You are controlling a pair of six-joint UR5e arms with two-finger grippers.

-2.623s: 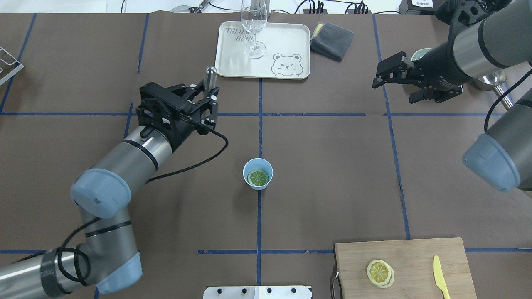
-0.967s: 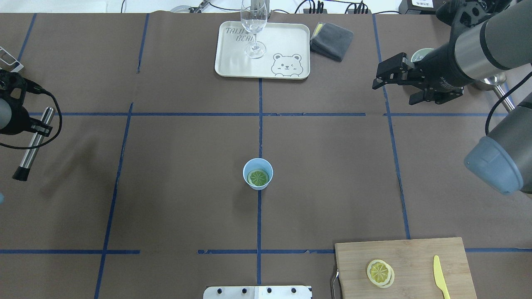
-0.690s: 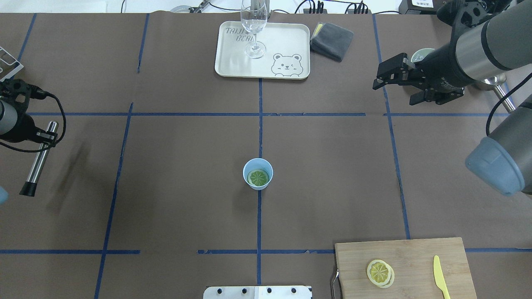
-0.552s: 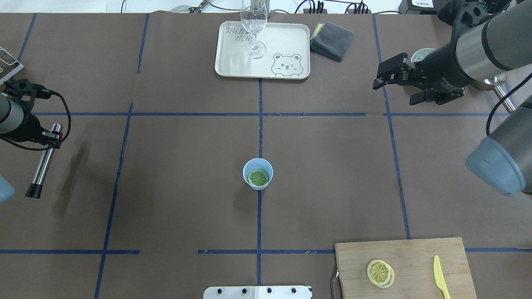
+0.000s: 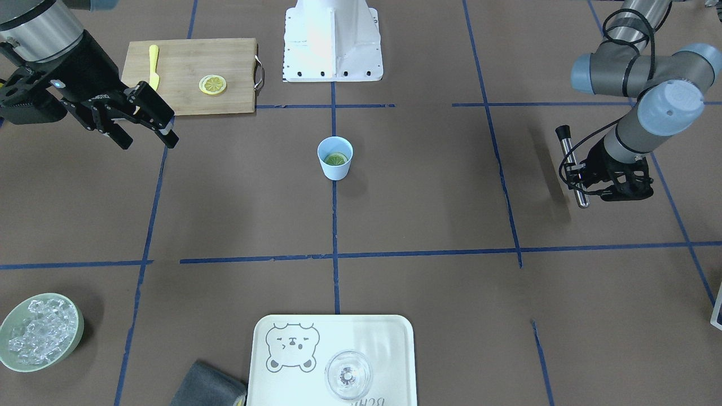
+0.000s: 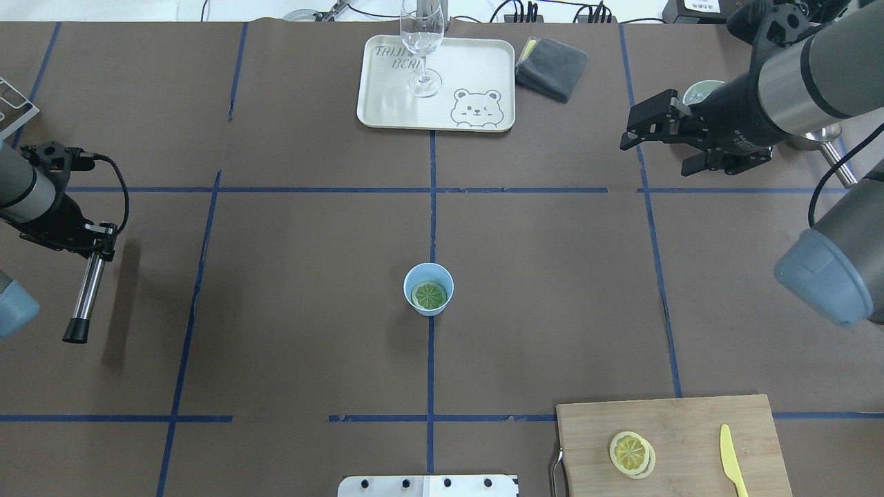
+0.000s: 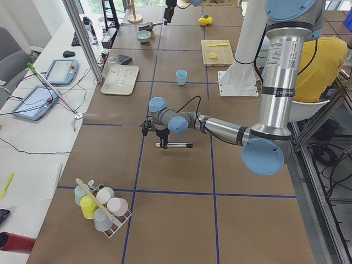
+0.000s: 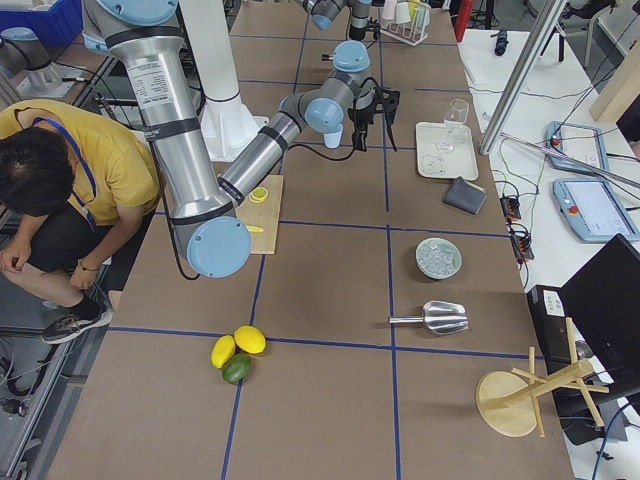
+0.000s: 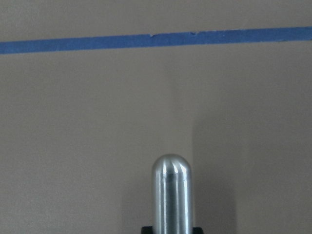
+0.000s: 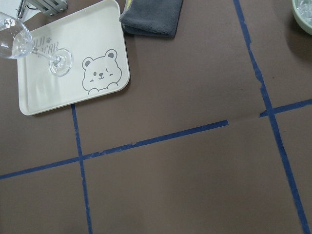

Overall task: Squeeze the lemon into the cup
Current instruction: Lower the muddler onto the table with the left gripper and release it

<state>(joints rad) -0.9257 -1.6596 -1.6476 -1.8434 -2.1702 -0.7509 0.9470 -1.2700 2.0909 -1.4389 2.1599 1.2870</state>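
Your two arms: silver tubes, pale-blue joint caps, black pincers.
You'll see that the silver-grey tubular left arm (image 5: 634,121) and its twin, the right arm (image 6: 794,86), carry rounded light-blue caps and black bands at the joints. A thin black cable (image 6: 124,193) loops beside the black left pincer (image 6: 98,240). The black right pincer (image 6: 655,155) bears white lettering. The white base plate (image 5: 333,45) shows four dark bolts.

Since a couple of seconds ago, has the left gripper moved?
Yes. The left gripper, shut on the metal rod, has swung from beside the tray to the view's left edge, far from the cup.
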